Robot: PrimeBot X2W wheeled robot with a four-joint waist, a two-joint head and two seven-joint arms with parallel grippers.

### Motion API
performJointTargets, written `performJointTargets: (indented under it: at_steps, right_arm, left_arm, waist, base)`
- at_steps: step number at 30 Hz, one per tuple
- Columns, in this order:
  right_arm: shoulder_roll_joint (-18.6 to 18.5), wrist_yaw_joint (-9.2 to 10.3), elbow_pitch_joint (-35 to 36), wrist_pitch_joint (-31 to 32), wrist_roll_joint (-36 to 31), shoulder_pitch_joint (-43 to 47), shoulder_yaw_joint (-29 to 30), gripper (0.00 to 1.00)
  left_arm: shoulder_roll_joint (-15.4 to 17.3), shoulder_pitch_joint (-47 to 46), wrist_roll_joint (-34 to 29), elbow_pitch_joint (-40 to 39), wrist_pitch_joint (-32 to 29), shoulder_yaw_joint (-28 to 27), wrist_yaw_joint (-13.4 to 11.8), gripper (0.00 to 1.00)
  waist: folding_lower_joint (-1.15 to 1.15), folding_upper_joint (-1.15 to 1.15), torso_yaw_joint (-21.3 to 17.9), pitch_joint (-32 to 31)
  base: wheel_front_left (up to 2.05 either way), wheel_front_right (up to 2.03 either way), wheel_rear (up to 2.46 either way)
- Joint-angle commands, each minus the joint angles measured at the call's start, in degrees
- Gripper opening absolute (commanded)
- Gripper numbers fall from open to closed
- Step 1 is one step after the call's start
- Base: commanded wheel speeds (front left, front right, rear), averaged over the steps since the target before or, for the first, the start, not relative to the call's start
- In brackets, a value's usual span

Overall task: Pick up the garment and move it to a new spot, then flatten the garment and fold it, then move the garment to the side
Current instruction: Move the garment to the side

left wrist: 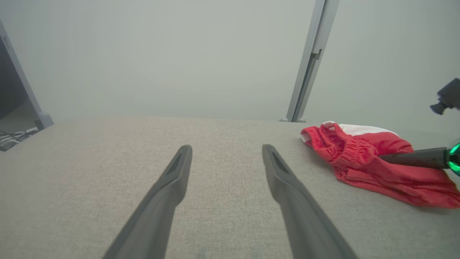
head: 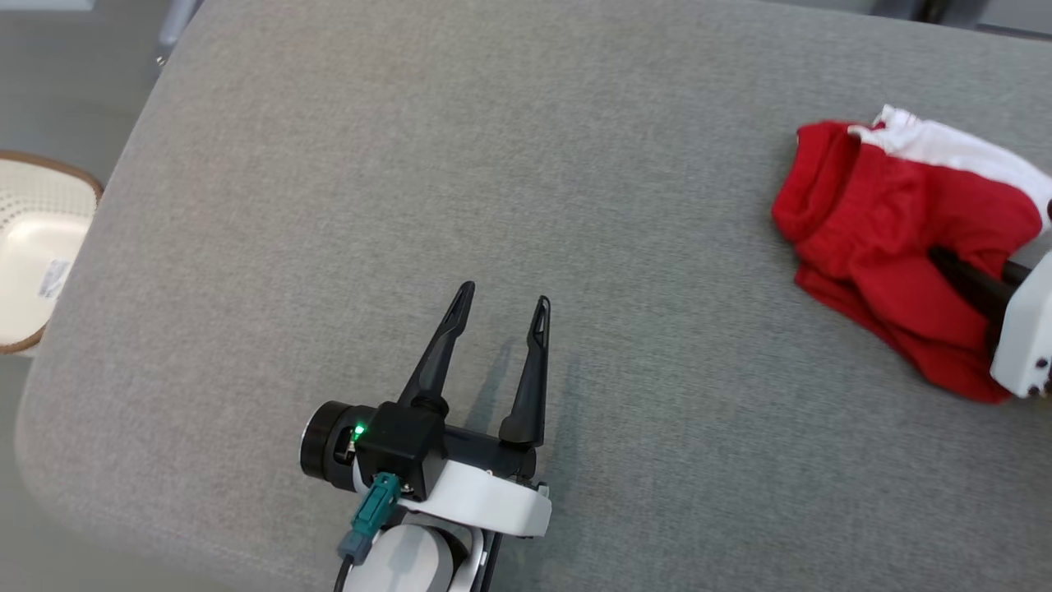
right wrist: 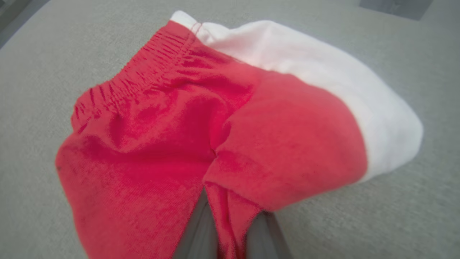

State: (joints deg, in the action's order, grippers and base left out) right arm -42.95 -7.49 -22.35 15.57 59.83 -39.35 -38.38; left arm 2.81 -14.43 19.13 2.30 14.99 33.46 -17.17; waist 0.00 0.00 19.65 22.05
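The garment [head: 888, 222], crumpled red shorts with a white panel, lies at the far right of the grey padded table [head: 493, 148]. My right gripper [head: 938, 256] reaches into it from the right edge, and its dark fingers [right wrist: 196, 230] are closed on a fold of the red cloth [right wrist: 179, 126]; the tips are buried in the fabric. My left gripper [head: 505, 296] hovers open over bare table at the lower middle, well left of the garment, with nothing between its fingers. From the left wrist I see the same spread fingers [left wrist: 226, 148], with the garment [left wrist: 359, 158] off to the right.
A white perforated basket [head: 33, 247] with a brown rim stands on the floor past the table's left edge. A pale metal post [left wrist: 309, 61] rises behind the table's far side. The table's rounded corner sits at the lower left.
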Motion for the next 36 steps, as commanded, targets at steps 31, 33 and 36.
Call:
performJointTargets:
  at_steps: [31, 33, 36]
  right_arm:
    - [-36.0, 0.0, 6.6, -15.2, -2.2, -12.6, -18.6, 0.0]
    - [-36.3, 0.0, 4.5, -16.2, -3.0, -13.2, -19.4, 0.0]
    - [-37.1, 0.0, 0.5, -17.6, -5.7, -14.3, -21.2, 0.0]
  left_arm:
    - [0.3, -19.1, -1.9, 3.2, 0.2, 8.6, 1.9, 1.0]
    - [0.3, -20.1, -1.6, 3.3, 0.2, 9.5, 1.7, 1.0]
    - [0.3, -21.1, -1.5, 3.6, 0.2, 10.7, 1.5, 1.0]
  waist:
    - [0.0, 0.0, -21.0, 10.0]
    - [0.0, 0.0, -20.7, 11.4]
    - [0.0, 0.0, -19.9, 13.3]
  base:
    - [0.0, 0.0, 0.0]
    - [0.0, 0.0, 0.0]
    - [0.0, 0.0, 0.0]
